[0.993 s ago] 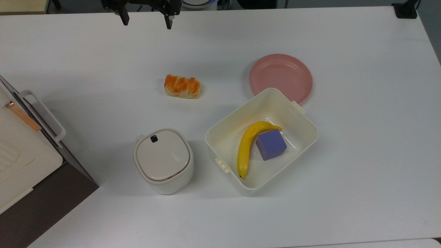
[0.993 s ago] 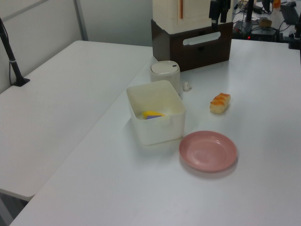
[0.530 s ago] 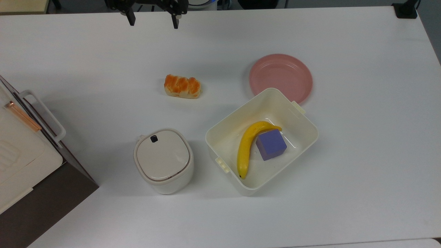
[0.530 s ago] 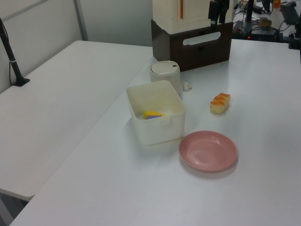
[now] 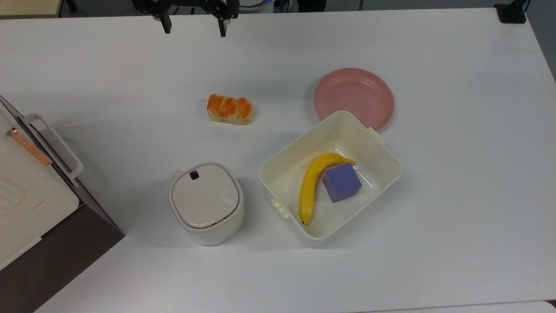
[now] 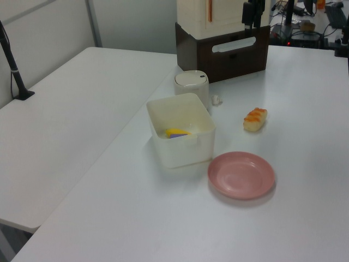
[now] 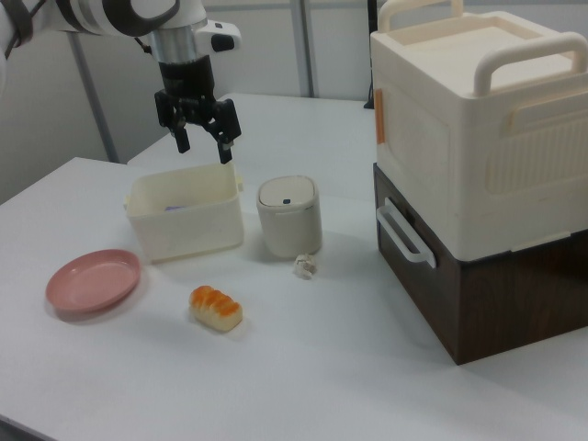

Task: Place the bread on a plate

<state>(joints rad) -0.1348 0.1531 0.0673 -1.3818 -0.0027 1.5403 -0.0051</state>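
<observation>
While the bread lies untouched on the white table, the gripper hangs in the air near the top view's upper edge, its two fingers spread wide apart and holding nothing. Against the picture from a second ago, the gripper has shifted a little toward the top view's right; over the last half second it has hardly moved. Its spread looks the same as before.

The bread sits alone on the bare tabletop, well apart from the gripper, its long side running across the top view and its glossy orange-brown top facing up. The pink plate lies to the top view's right of the bread, with clear table between them, and nothing rests on it. Its near rim is partly hidden behind a corner of the cream tub, which holds a yellow banana and a purple cube side by side, touching. A small lidded white bin stands just beside the tub on the top view's left. A cream case on a dark brown base stands at the table's edge on the right view's right.

Bread, plate, tub, banana, cube and bin all lie where they did in the earlier pictures. In the right view the gripper hovers above the tub's far side, fingers pointing down.
</observation>
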